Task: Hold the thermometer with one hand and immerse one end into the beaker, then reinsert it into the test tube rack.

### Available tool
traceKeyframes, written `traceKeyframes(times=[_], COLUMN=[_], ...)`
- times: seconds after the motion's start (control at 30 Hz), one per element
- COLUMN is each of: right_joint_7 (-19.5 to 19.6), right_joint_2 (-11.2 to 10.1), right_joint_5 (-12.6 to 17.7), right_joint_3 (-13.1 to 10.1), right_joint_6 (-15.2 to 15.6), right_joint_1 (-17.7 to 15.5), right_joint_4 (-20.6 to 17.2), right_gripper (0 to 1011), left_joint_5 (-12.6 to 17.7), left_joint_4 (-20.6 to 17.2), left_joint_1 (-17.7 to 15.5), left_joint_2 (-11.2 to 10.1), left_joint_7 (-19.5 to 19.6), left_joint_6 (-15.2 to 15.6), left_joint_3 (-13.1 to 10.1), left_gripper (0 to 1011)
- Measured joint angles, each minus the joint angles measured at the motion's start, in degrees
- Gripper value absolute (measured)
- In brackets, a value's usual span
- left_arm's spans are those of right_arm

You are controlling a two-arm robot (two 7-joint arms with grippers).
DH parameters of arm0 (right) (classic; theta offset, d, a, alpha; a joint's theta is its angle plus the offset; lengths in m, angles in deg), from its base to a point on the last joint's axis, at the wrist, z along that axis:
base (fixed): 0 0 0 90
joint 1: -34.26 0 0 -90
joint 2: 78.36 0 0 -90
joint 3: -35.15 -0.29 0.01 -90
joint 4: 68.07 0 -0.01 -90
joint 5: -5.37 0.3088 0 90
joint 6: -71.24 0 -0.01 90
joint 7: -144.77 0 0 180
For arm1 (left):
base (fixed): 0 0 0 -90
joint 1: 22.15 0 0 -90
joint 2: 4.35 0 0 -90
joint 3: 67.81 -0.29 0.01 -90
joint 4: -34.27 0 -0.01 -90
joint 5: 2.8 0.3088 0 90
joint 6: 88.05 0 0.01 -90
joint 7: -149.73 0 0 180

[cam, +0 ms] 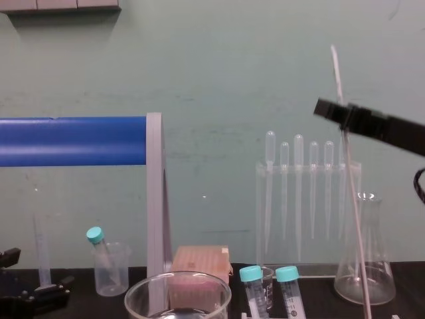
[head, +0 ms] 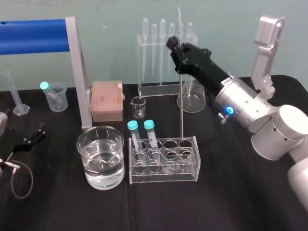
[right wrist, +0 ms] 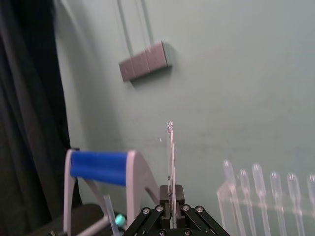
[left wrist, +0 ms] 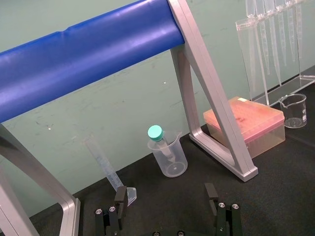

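Observation:
The thermometer (head: 181,106) stands nearly upright, its lower end in a back-right hole of the clear test tube rack (head: 163,179). My right gripper (head: 174,45) is shut on the rod high up, reaching in from the right. The rod (right wrist: 171,162) rises between the shut fingers (right wrist: 172,194) in the right wrist view. From the chest, the gripper (cam: 329,108) grips the rod (cam: 350,199) well above the table. The large beaker (head: 100,179), part full of water, sits just left of the rack. My left gripper (left wrist: 166,196) is parked open at the table's left edge (head: 33,134).
Two teal-capped tubes (head: 137,137) stand in the rack's left holes. Behind are a pipette stand (head: 166,48), a conical flask (head: 191,98), a small glass beaker (head: 138,107) and a pink tip box (head: 107,100). A blue bar frame (head: 33,36), plastic beaker (head: 55,96) and measuring cylinder (head: 14,94) stand left.

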State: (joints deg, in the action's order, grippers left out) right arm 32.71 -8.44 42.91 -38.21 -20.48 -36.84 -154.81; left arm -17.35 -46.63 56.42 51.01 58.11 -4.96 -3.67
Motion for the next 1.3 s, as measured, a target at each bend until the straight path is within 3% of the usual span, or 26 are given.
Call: traceKeyframes(times=[0.3,0.5,0.7,1.3], right_joint_7=[-3.55,-6.98,-10.06,-19.09], right_joint_2=[0.66,2.03,3.48,7.05], right_joint_5=[0.92,1.81,3.77,8.45], right_joint_3=[-0.84,0.15,2.01,10.86], right_joint_6=[-4.80,-7.39,-7.70,-7.36], right_joint_1=[2.46,5.34,7.89,13.10], right_joint_4=[-1.11,-0.26,1.20,6.68], right_gripper=[55,55,55,55], left_joint_5=[0.00,0.00,0.00,0.00], left_joint_4=[0.00,0.00,0.00,0.00], left_joint_1=[0.00,0.00,0.00,0.00], left_joint_2=[0.00,0.00,0.00,0.00], left_joint_7=[0.00,0.00,0.00,0.00], left_joint_6=[0.00,0.00,0.00,0.00], left_joint_3=[0.00,0.00,0.00,0.00], left_gripper=[1008,1008,1008,1008])
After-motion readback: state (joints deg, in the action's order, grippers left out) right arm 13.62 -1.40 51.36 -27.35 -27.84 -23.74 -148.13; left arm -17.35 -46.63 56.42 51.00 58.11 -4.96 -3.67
